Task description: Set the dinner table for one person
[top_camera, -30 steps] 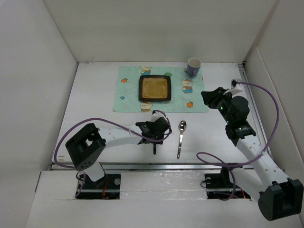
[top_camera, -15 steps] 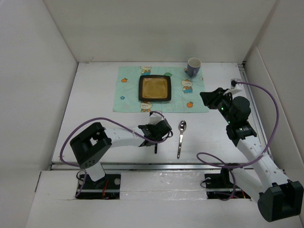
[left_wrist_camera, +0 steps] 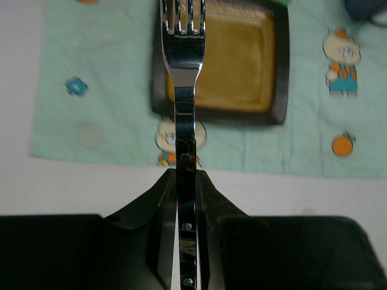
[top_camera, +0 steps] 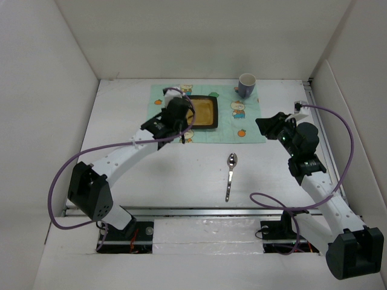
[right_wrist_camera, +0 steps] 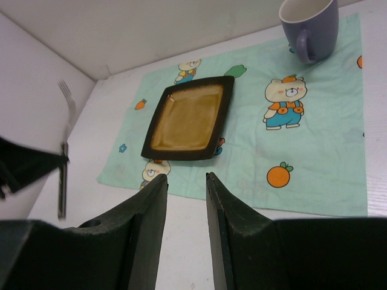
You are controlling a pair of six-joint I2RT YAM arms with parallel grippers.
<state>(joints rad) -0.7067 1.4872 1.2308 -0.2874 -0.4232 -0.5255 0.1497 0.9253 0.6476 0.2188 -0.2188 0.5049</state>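
Note:
My left gripper (top_camera: pixel 179 122) (left_wrist_camera: pixel 185 175) is shut on the handle of a silver fork (left_wrist_camera: pixel 183 72) (right_wrist_camera: pixel 63 169). It holds the fork in the air over the near left part of the mint-green placemat (top_camera: pixel 163 121). In the left wrist view the tines reach over the left side of the square brown plate (top_camera: pixel 198 112) (left_wrist_camera: pixel 242 66). My right gripper (top_camera: pixel 266 124) (right_wrist_camera: pixel 186 176) hangs open and empty above the placemat's right near corner. A spoon (top_camera: pixel 230 174) lies on the white dinner table (top_camera: pixel 121 163), in front of the placemat.
A purple-grey mug (top_camera: pixel 247 84) (right_wrist_camera: pixel 308 27) stands at the placemat's far right corner. White walls close in the table on the left, back and right. A metal rail (top_camera: pixel 199 211) runs along the near edge by the arm bases.
My left gripper closed on the fork near the table's front, lifted it and carried it back to the placemat beside the plate. The right arm has hardly moved.

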